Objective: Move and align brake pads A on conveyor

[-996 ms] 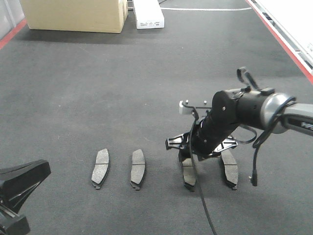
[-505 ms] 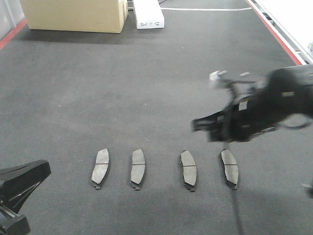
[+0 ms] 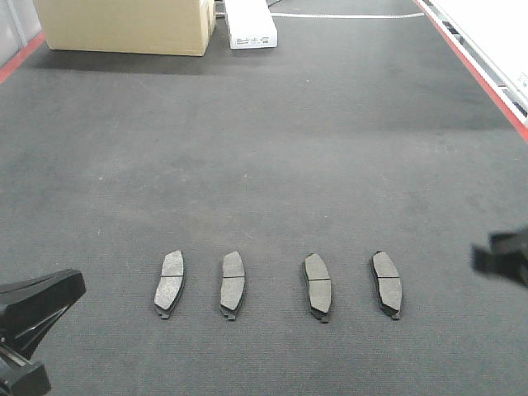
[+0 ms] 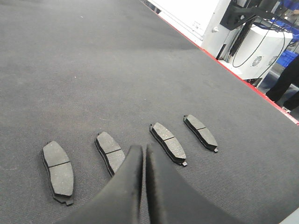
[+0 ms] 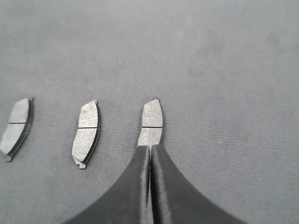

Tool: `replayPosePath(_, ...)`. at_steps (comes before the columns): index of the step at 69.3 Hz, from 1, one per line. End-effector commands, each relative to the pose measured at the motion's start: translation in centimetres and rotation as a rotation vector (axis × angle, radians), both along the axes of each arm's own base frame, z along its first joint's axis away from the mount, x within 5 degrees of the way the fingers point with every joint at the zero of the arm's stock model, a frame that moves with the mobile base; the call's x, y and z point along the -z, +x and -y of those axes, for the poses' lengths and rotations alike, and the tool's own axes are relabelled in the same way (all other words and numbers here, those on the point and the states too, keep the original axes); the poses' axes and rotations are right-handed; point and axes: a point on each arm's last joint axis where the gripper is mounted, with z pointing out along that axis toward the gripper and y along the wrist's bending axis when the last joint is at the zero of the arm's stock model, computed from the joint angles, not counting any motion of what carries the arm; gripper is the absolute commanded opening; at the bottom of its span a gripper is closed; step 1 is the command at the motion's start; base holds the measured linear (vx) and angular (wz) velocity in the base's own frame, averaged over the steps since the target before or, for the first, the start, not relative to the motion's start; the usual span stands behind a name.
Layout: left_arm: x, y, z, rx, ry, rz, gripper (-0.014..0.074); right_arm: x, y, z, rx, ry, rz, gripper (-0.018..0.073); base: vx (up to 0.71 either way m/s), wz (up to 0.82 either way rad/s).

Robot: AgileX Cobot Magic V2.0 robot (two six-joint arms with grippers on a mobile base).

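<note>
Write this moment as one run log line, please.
brake pads A: four in row on conveyor | left hand: shut, empty | right hand: shut, empty

I'm looking at what reads as a factory or industrial test floor. A wide charcoal conveyor [image 3: 264, 148] with a rough carpet-like belt fills my front view, bordered by red edge strips [image 3: 483, 74]. Automotive brake pads [image 3: 318, 285] lie in a row on it. At the far end sit a cardboard box [image 3: 124, 25] and a white carton [image 3: 250, 23]. Through the left wrist camera I see white machine housings [image 4: 261, 44] with black cables beyond the belt's edge.
</note>
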Motion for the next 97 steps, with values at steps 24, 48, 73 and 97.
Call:
replayPosePath(24,-1.6,0.1,0.3,0.015,-0.054,0.079,-0.0006,0.8,-6.8,1.2,-0.042,-0.036,0.336,-0.0006,0.0,0.0)
replayPosePath(48,-1.6,0.1,0.3,0.015,-0.054,0.079,-0.0006,0.7,-7.3,1.3,-0.042,-0.036,0.337,-0.0006,0.0,0.0)
replayPosePath(73,-2.0,0.1,0.4,0.064,0.031,0.214,-0.0006,0.7,-7.3,1.3,-0.042,-0.036,0.337,-0.0006,0.0,0.0)
replayPosePath(97,-2.3,0.1,0.5,0.073,0.039,0.263,-0.0006,0.7,-7.3,1.3,-0.042,-0.036,0.337,-0.0006,0.0,0.0)
